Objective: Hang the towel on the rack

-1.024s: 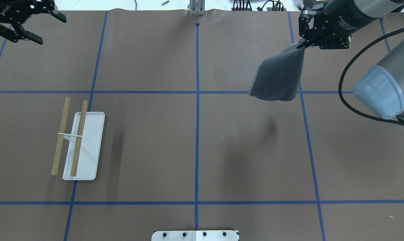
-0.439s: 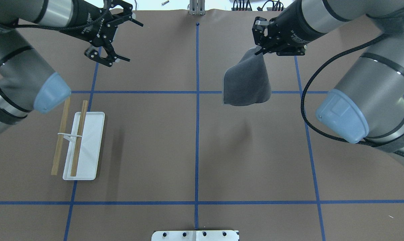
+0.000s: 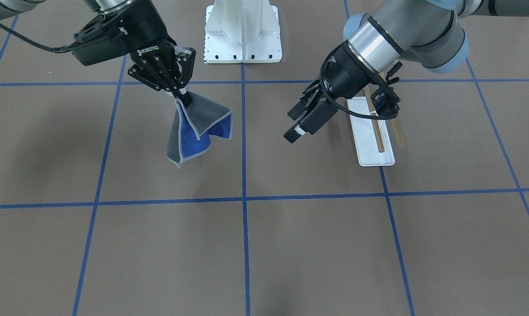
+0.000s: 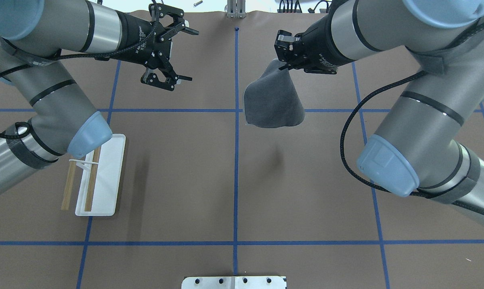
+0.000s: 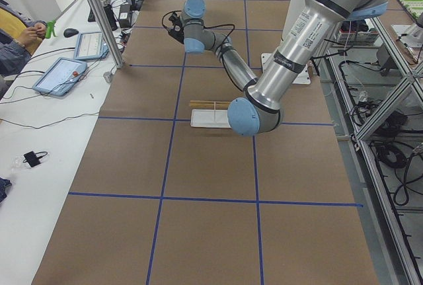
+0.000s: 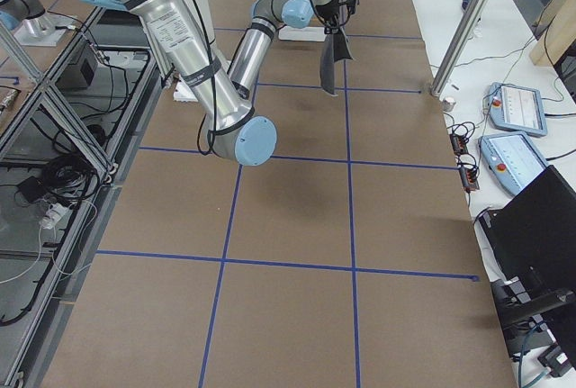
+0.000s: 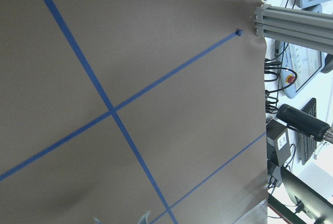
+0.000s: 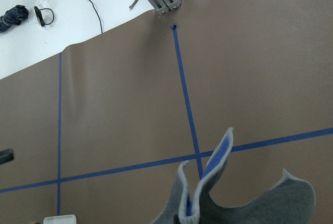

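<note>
Two-handed work ahead: gripping towel (image 4: pixel 274 102) by one corner in clamped right gripper (image 4: pixel 284 67), left gripper (image 4: pixel 192 55) spread empty. Catch a hanging corner, stretch flat, then cross to rack (image 4: pixel 107 176).

We are looking at a robotics lab, not a home or a shop. The bench (image 4: pixel 177 180) is sheeted in brown paper and ruled into squares with blue tape (image 4: pixel 236 160) (the lines cross at right angles). Two grey industrial arms, the left arm (image 4: pixel 53 84) and the right arm (image 4: pixel 422 108), reach over it, and a white bolted pedestal (image 3: pixel 242 39) stands at the robot's edge. Aluminium profile posts (image 5: pixel 100 17) rise beside the bench, and cables (image 6: pixel 54 172) lie on the floor under the framing. On the white side table (image 5: pixel 33 166) we see control tablets (image 6: pixel 515 105) with red buttons, and an operator (image 5: pixel 14 37) at the edge.
</note>
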`<state>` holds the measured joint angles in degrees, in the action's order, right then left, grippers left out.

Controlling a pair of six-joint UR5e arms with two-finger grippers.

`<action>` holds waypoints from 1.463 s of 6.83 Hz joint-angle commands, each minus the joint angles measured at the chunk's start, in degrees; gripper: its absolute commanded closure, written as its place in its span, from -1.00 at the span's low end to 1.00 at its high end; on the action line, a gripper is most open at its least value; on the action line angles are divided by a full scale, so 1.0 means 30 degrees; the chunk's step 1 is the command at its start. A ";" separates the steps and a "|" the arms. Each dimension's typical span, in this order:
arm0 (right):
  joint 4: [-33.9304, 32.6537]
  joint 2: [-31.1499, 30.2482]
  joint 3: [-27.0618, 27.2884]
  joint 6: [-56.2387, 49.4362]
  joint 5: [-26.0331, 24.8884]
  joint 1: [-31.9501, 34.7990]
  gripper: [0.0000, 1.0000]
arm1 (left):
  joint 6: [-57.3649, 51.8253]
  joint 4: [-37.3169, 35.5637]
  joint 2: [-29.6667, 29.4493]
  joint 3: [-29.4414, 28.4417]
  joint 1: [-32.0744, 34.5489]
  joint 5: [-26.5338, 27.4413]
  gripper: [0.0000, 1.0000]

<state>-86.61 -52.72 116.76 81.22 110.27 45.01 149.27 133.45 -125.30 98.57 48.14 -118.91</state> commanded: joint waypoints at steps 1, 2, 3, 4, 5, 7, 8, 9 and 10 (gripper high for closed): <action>0.0393 0.0550 -0.0071 0.0172 -0.0514 -0.0266 1.00 | 0.0692 0.0340 -0.0069 -0.0512 -0.0777 0.0173 -0.97; 0.1466 0.0553 -0.0274 0.0172 -0.1472 -0.0266 1.00 | 0.2288 0.0399 -0.0098 -0.0455 -0.0811 0.0144 -0.96; 0.2376 0.0524 -0.0566 0.0201 -0.2033 -0.0324 1.00 | 0.2855 0.0428 -0.0098 -0.0368 -0.1421 0.0115 -0.96; 0.2414 0.0524 -0.0656 0.0172 -0.2067 -0.0324 1.00 | 0.3005 0.0835 -0.0098 -0.0367 -0.1862 0.0144 -0.96; 0.2415 0.0553 -0.0657 0.0201 -0.2126 -0.0354 1.00 | 0.3790 0.1622 -0.0098 -0.0512 -0.2243 0.0173 -0.96; 0.2850 0.0524 -0.0657 0.0201 -0.2126 -0.0470 1.00 | 0.3856 0.1833 -0.0098 -0.0513 -0.2452 0.0203 -0.84; 0.2883 0.0524 -0.0657 0.0201 -0.2126 -0.0587 1.00 | 0.3856 0.2299 -0.0040 -0.0542 -0.2452 0.0232 -0.84; 0.3144 0.0524 -0.0628 0.0201 -0.2126 -0.0704 1.00 | 0.3856 0.2304 -0.0039 -0.0572 -0.2452 0.0580 -0.83; 0.3234 0.0524 -0.0628 0.0201 -0.2097 -0.0763 1.00 | 0.3856 0.2333 -0.0039 -0.0572 -0.2452 0.0584 -0.59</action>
<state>-77.40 -51.15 114.83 81.82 103.91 43.00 160.83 140.21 -125.44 96.90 40.80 -117.50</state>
